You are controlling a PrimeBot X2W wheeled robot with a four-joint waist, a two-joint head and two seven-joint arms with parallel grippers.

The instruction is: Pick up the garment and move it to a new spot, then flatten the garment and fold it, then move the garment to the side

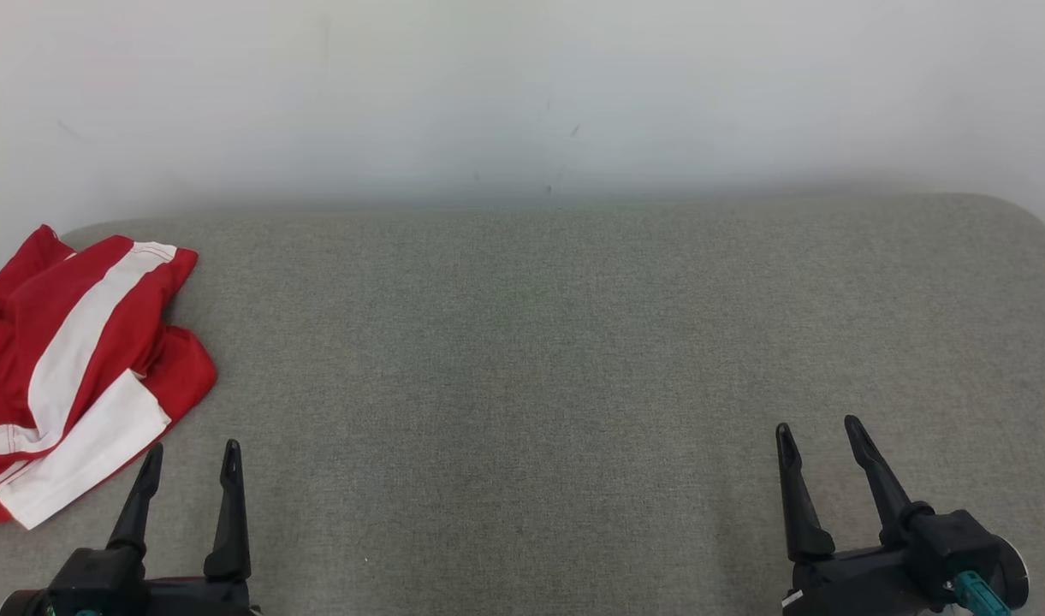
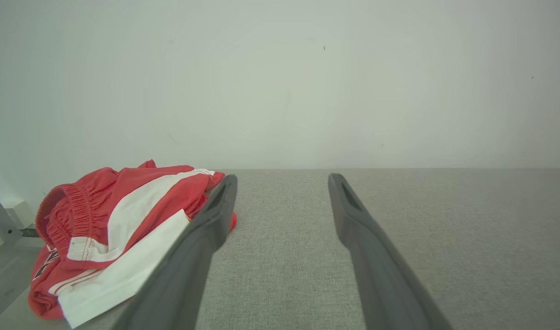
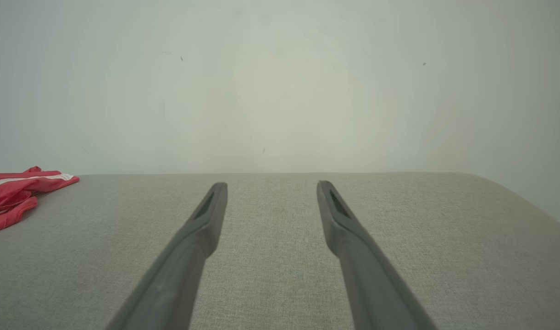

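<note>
**Grey surface [image 1: 522, 385], garment [image 1: 77, 359] bunched at its left edge**

Grey woven cloth covered the surface, which ran back to a pale wall [image 1: 522, 103]. The red-and-white garment lay crumpled at the left edge. The left gripper [image 1: 192, 447] sat at the near left, just beside the garment, jaws apart and empty. The right gripper [image 1: 816, 424] sat at the near right, well apart from the garment, jaws likewise spread, gripping nothing.

The head view looks down from behind the left claw [image 1: 192, 447] and right claw [image 1: 816, 425] across the desk [image 1: 522, 359] to the wall [image 1: 522, 103]. Each wrist view sits low over the desk, facing that wall; all three share the garment [image 1: 77, 359] at left.
</note>
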